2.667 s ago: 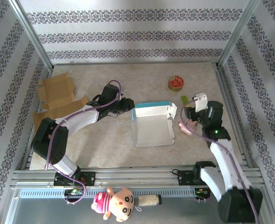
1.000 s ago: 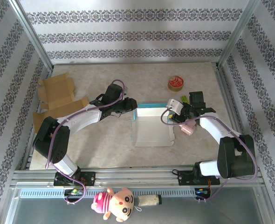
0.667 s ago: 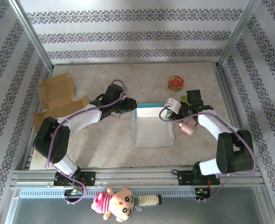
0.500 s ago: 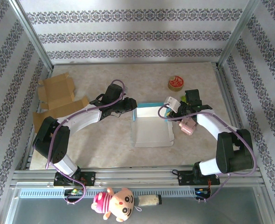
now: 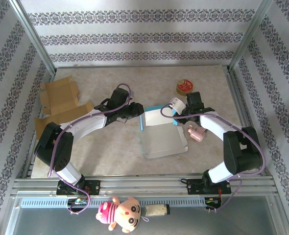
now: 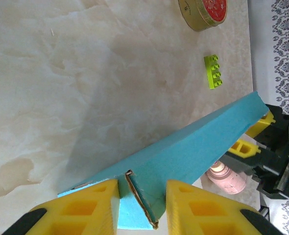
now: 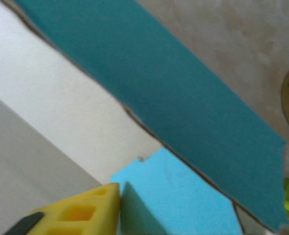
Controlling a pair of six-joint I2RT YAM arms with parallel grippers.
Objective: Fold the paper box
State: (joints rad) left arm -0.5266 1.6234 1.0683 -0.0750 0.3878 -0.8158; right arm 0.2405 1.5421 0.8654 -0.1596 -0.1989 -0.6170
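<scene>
So right at the near edge, down on the rail in front of the table [image 5: 110,152], there's a pink stuffed toy [image 5: 122,214] just lying there. Moving up, the paper box [image 5: 164,142] sits about mid-table, a bit toward the right edge, white inside facing up and its teal far wall lifted.

Both arms meet at that far wall. The left gripper [image 5: 139,113] is on the wall's left end. In the left wrist view its yellow fingers [image 6: 93,203] sit on either side of the teal corner flap, pinching it, so that one has a grip on the box. The right gripper [image 5: 170,110] is at the wall's right end. The right wrist view is blurry and shows one yellow finger [image 7: 85,208] tucked right against a light-blue flap, and I honestly can't tell whether the jaws are closed on it or not.

There's a little pink thing [image 5: 196,133] just beside the box's right side, under the right arm. Flat brown cardboard pieces [image 5: 61,100] are piled along the left edge. Farther back, toward the far right corner, a green toy brick [image 6: 213,71] lies near a round red-topped tin [image 5: 184,87].
</scene>
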